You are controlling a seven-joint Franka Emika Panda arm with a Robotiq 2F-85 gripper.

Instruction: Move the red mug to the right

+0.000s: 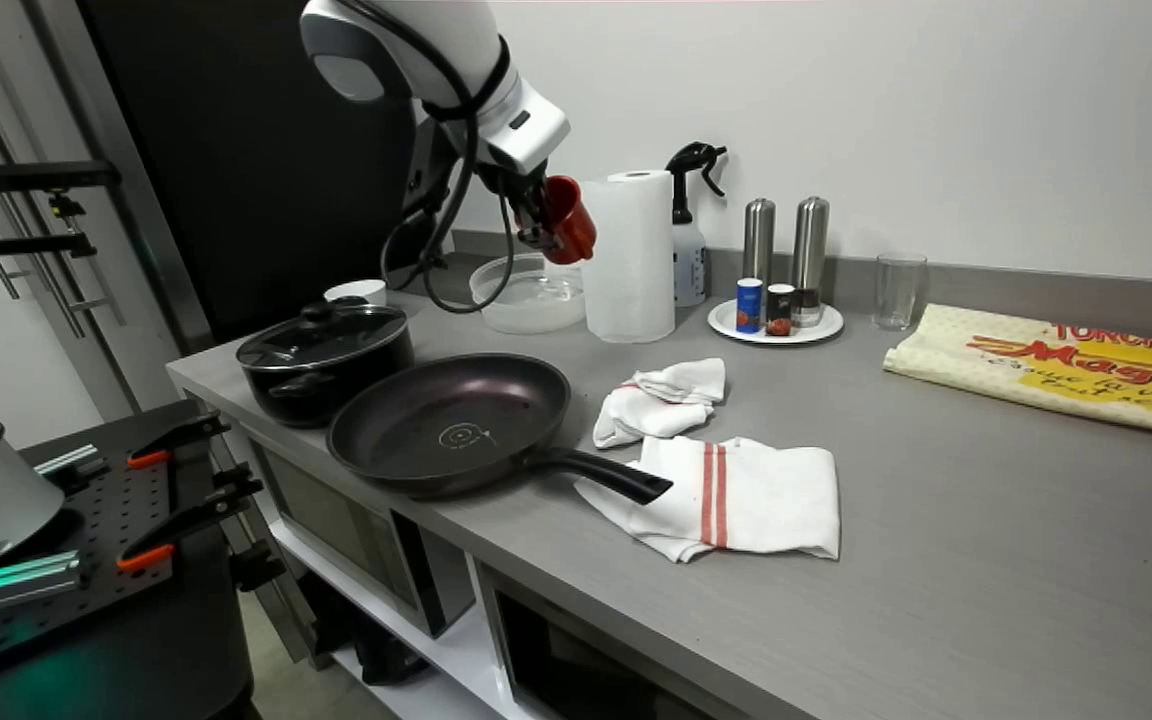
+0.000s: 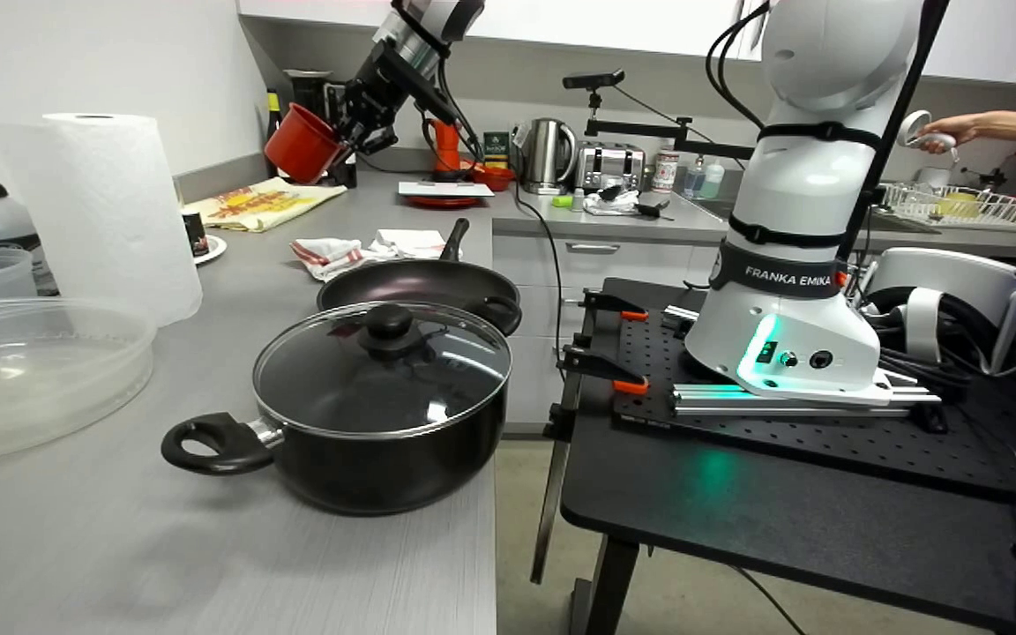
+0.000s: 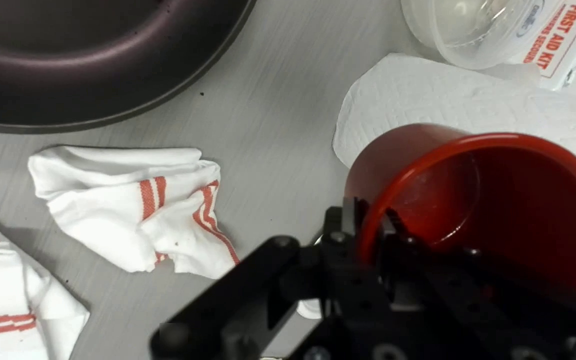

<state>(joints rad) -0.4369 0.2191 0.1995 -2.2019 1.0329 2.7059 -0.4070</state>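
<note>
The red mug [image 1: 568,222] is held in the air, tilted, above the grey counter. It also shows in an exterior view [image 2: 303,145] and large at the right of the wrist view [image 3: 523,200]. My gripper [image 1: 540,226] is shut on the mug's wall. In the wrist view the fingers [image 3: 369,216] pinch the rim, one finger inside the mug and one outside. In an exterior view the gripper [image 2: 346,139] reaches the mug from above. Part of the mug's wall is hidden behind the fingers.
A paper towel roll [image 1: 630,258] stands close to the mug. A frying pan [image 1: 456,420], a lidded pot [image 1: 326,355] and striped white cloths [image 1: 766,490] lie on the counter. A plate with shakers [image 1: 721,318], a glass [image 1: 898,290] and a yellow cloth [image 1: 1066,370] are farther along.
</note>
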